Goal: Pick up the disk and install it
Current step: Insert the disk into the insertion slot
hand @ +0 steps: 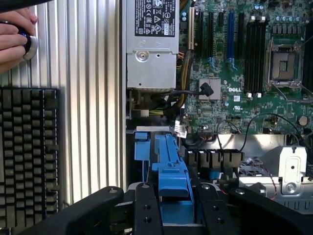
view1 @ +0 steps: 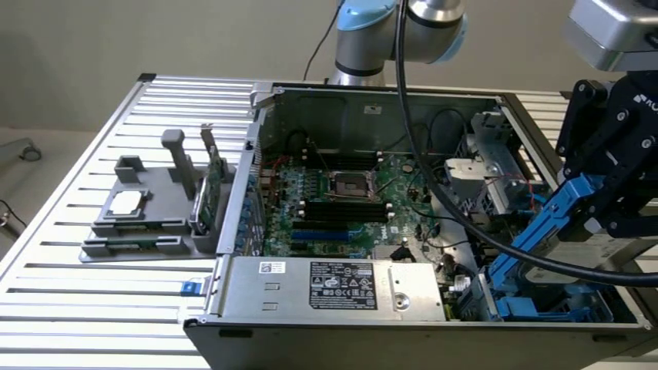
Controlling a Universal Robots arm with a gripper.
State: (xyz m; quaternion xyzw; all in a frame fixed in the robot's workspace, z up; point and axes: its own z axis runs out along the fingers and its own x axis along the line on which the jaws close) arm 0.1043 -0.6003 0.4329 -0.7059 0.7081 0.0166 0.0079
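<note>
Holding the disk [view1: 543, 225] tilted above the drive bay [view1: 535, 307], the gripper [view1: 599, 202] clamps its blue frame. Installing is under way; seating likely needs levelling and alignment.

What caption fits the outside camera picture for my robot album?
The gripper holds the blue-framed disk tilted over one corner of the open computer case.

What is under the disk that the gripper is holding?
A blue bay in the computer case lies under the tilted disk. The disk and gripper cover most of its inside.
</note>
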